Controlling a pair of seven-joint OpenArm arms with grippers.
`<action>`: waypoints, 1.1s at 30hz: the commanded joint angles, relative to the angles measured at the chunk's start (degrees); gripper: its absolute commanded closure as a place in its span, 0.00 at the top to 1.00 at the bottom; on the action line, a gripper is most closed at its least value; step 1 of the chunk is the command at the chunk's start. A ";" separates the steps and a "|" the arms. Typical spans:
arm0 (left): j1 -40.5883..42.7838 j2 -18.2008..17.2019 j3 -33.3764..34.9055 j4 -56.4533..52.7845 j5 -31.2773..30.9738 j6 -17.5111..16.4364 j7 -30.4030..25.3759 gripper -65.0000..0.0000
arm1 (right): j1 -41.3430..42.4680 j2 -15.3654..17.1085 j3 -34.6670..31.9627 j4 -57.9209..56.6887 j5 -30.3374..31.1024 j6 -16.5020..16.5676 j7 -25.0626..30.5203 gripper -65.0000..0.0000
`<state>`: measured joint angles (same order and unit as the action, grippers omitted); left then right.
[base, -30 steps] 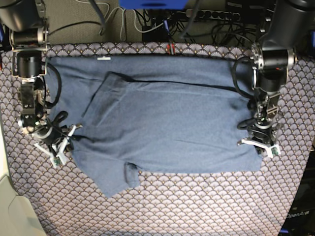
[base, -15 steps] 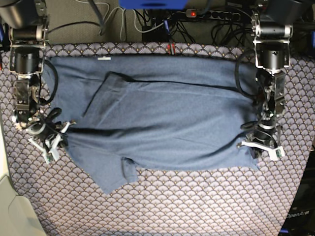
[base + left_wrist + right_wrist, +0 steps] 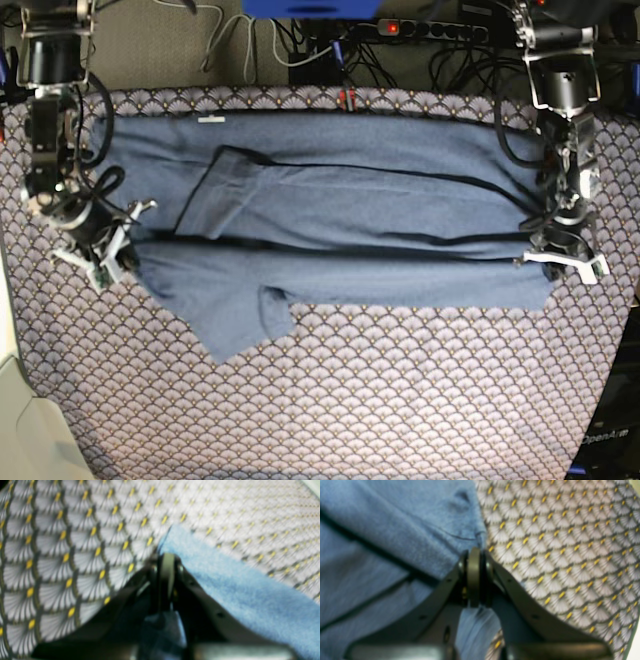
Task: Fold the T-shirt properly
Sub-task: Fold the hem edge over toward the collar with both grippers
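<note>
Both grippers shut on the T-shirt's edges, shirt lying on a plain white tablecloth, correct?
Not quite. The tablecloth is scallop-patterned with yellow dots, not plain white; the base and wrist views show it. The rest holds: left gripper and right gripper are shut on the T-shirt edges.

surface: scallop-patterned tablecloth (image 3: 400, 400) | behind: tangled cables (image 3: 300, 45), power strip (image 3: 440, 30)

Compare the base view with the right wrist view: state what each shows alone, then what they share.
Only base: the whole T-shirt with its white neck tag, both arms, and the left gripper at the hem side. Only right wrist: the right gripper shut on the shirt's edge, seen close. Shared: blue fabric lying on the scallop-patterned tablecloth.
</note>
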<state>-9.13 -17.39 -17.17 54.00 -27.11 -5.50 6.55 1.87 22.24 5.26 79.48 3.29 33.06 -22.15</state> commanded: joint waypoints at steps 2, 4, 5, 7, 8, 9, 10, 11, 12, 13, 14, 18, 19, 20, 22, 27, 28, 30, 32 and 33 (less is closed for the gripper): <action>-0.06 -1.03 -0.28 1.96 -0.27 -0.35 -1.93 0.01 | -1.03 1.19 1.56 3.20 0.36 -0.22 1.27 0.00; 1.43 -1.03 -0.28 4.07 -0.27 -0.26 -1.93 0.01 | -2.97 1.01 3.58 5.13 0.36 -0.14 1.27 0.00; 2.14 -1.03 -0.28 5.56 -0.27 -0.17 -1.93 0.01 | -3.85 0.93 4.02 6.01 0.36 -0.14 1.27 0.00; 3.63 -1.03 -0.28 8.02 -0.27 -0.09 -1.84 0.01 | -4.90 1.01 4.19 7.51 0.36 -0.14 1.27 0.00; 4.16 -1.03 -0.28 9.26 -0.27 -0.09 -1.84 0.01 | -5.52 1.01 4.19 8.12 0.45 -0.14 1.27 0.00; 4.95 -1.03 -0.28 10.40 -0.27 -0.09 -1.49 0.01 | -6.04 1.10 4.19 8.56 0.45 -0.14 1.27 0.00; 5.74 -0.85 -0.28 11.45 -0.36 -0.09 -0.26 0.01 | -6.57 1.10 4.28 9.26 0.45 -0.14 1.27 0.00; 6.09 -0.68 -0.37 12.51 -0.36 -0.09 1.41 0.01 | -7.19 1.10 4.28 9.88 0.45 -0.14 1.27 0.00; 6.62 -0.68 -1.07 13.74 -0.36 -0.09 2.82 0.01 | -8.07 1.10 4.28 10.58 0.45 -0.14 1.27 0.00; 7.41 -0.42 -2.39 14.88 -0.36 -0.17 3.78 0.01 | -8.86 1.10 4.28 11.46 0.45 -0.14 1.27 0.00; 8.03 0.11 -3.89 15.85 -0.36 -0.26 4.40 0.01 | -9.74 1.10 4.28 12.52 0.45 -0.14 1.27 0.00; 9.87 1.87 -8.90 19.45 -0.36 -0.44 7.56 0.01 | -13.25 1.10 4.46 16.30 0.45 -0.14 1.27 0.00; 10.22 1.87 -9.51 20.24 -0.36 -0.44 8.62 0.01 | -14.04 1.10 4.99 16.91 0.45 -0.14 1.27 0.00; 10.84 1.87 -10.13 20.95 -0.36 -0.44 9.59 0.01 | -14.66 1.01 5.60 17.44 0.45 -0.14 1.27 0.00; 11.98 1.87 -10.66 22.35 -0.36 -0.44 10.64 0.01 | -15.71 0.93 6.57 17.97 0.45 0.66 1.27 0.00; 14.00 1.87 -10.92 24.64 -0.36 -0.44 10.82 0.01 | -17.65 0.84 9.03 17.97 0.45 5.23 1.27 0.00; 14.62 1.87 -10.92 25.08 -0.36 -0.44 10.82 0.01 | -18.18 0.84 9.56 17.97 0.45 5.84 1.27 0.00; 15.41 1.78 -10.92 25.69 -0.36 -0.44 10.82 0.01 | -19.58 0.84 10.61 17.97 0.45 6.81 1.27 0.00; 16.29 1.69 -10.92 26.31 -0.36 -0.44 10.82 0.01 | -20.90 0.84 11.23 17.97 0.45 6.94 1.27 0.00; 16.73 1.61 -10.92 26.49 -0.36 -0.44 10.82 0.01 | -21.43 0.84 11.40 17.97 0.45 6.94 1.27 0.00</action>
<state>8.01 -14.61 -27.66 79.31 -27.29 -5.89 19.05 -19.81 22.15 16.01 96.49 3.46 40.29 -21.87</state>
